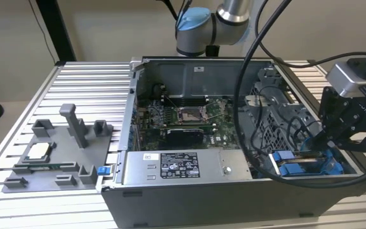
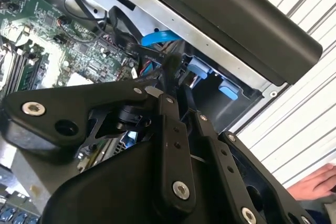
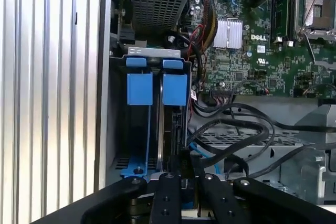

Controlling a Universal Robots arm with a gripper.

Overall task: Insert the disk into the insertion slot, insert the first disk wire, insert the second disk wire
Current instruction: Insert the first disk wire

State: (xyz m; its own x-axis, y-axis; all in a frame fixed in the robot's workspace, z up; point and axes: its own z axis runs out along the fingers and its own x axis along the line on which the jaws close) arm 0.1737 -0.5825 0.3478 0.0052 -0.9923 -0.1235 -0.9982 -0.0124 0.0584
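My gripper (image 1: pixel 320 145) reaches down into the open computer case at the exterior view's right, over the drive cage. The insertion slot (image 1: pixel 300 164) is the grey cage with blue plastic rails. In the first wrist view two blue tabs (image 3: pixel 175 88) stand side by side in the cage (image 3: pixel 116 129), and a thin silver edge of the disk (image 3: pixel 159 140) runs between them, seated in the bay. The fingertips (image 3: pixel 185 163) are closed together on a small black connector of a disk wire. A blue flat wire (image 2: pixel 160 38) lies just beyond the tips (image 2: pixel 170 66) in the second wrist view.
Black cables (image 1: pixel 253 95) loop across the case above the cage. The motherboard (image 1: pixel 189 119) and the grey power-supply box (image 1: pixel 170 167) lie to the exterior view's left of it. A grey fixture (image 1: pixel 55 152) sits on the slatted table. A person's hand (image 2: pixel 315 182) rests nearby.
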